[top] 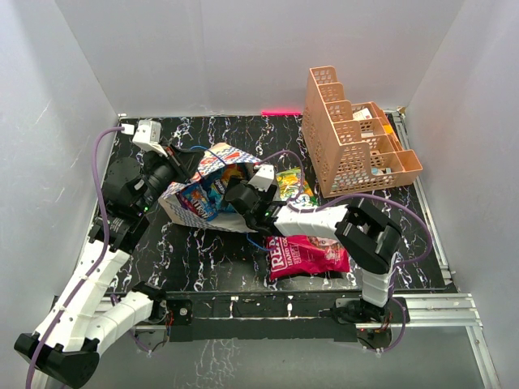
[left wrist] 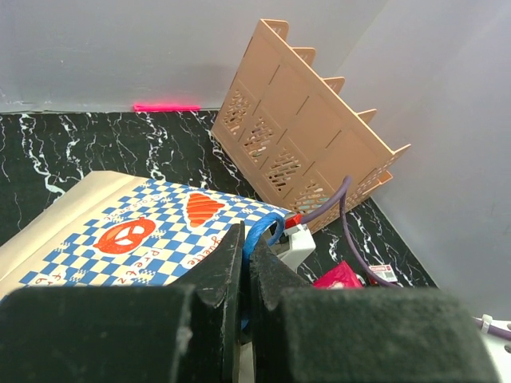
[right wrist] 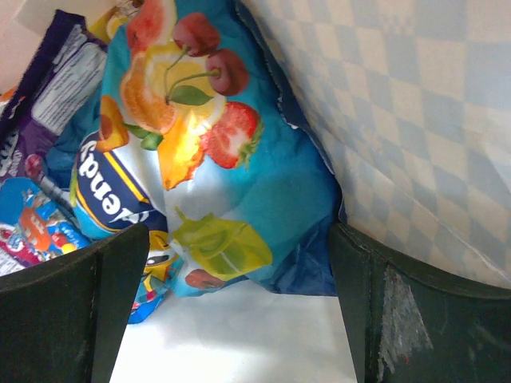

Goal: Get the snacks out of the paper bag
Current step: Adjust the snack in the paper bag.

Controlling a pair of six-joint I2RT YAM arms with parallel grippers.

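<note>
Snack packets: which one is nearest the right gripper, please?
The blue fruit-printed packet in the paper bag, between the fingers of the right gripper; the red packet lies outside.

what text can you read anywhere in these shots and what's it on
"REAL": white letters on the red bag.
"endy": part of a word, on the blue fruit packet.
Orange script on the paper bag: too skewed to read surely.
Print on the purple packet and on the small card: too small or blurred.
</note>
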